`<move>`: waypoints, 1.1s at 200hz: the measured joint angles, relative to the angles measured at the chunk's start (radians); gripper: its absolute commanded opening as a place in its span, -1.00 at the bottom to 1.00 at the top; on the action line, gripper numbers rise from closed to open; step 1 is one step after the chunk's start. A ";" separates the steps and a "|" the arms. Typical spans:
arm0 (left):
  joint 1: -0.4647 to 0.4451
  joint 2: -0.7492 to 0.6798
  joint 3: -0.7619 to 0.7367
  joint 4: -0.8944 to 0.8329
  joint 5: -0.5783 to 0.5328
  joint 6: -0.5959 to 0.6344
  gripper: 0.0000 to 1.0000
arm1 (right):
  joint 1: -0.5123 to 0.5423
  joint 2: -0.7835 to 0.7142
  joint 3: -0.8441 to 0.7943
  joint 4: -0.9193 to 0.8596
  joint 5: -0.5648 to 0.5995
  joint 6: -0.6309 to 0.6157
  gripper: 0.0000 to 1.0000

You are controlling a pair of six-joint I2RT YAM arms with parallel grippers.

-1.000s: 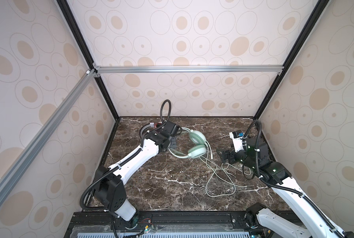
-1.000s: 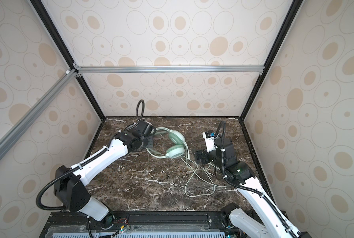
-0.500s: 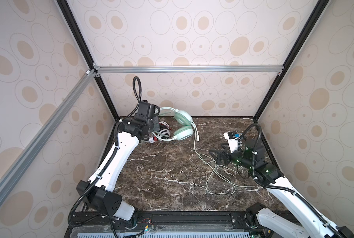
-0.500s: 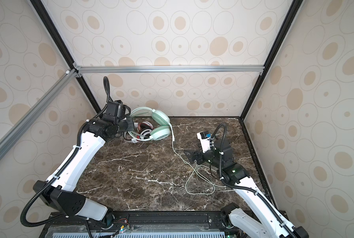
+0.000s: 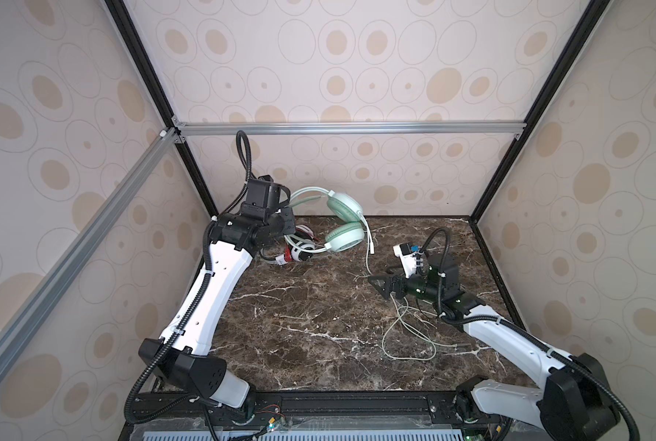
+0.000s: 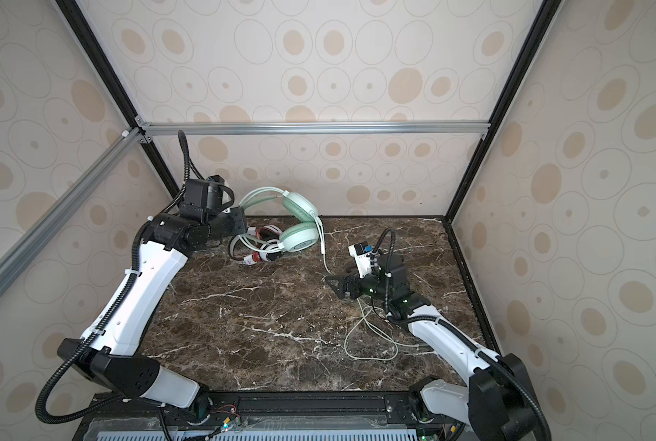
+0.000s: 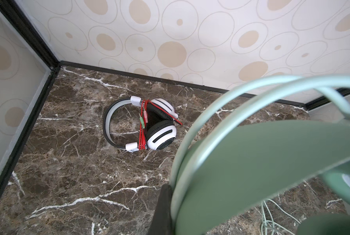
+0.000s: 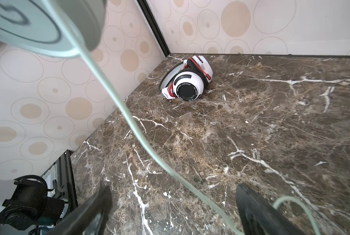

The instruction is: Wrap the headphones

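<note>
Carried off the middle of the marble table (image 5: 299, 324) since a second ago, the mint-green headset (image 5: 343, 236) now hangs near the back wall. In both top views the left gripper (image 5: 286, 221) is pressed together on its headband. The white headset (image 5: 301, 254) lies below it in the back left corner. The pale green cable (image 5: 368, 248) drops from one cup to loose loops by the right gripper (image 5: 380, 286).

The left wrist view shows the white headset (image 7: 161, 130) on the marble with its red cable wound on, and the mint headband close up.

In the right wrist view the right gripper (image 8: 175, 211) stands spread wide. The pale green cable (image 8: 149, 150) runs between its fingers (image 8: 92, 209), with no clear contact.
</note>
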 measured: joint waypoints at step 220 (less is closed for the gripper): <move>0.064 0.003 0.119 -0.010 0.073 0.006 -1.00 | -0.013 0.108 0.009 0.077 -0.051 -0.024 -0.78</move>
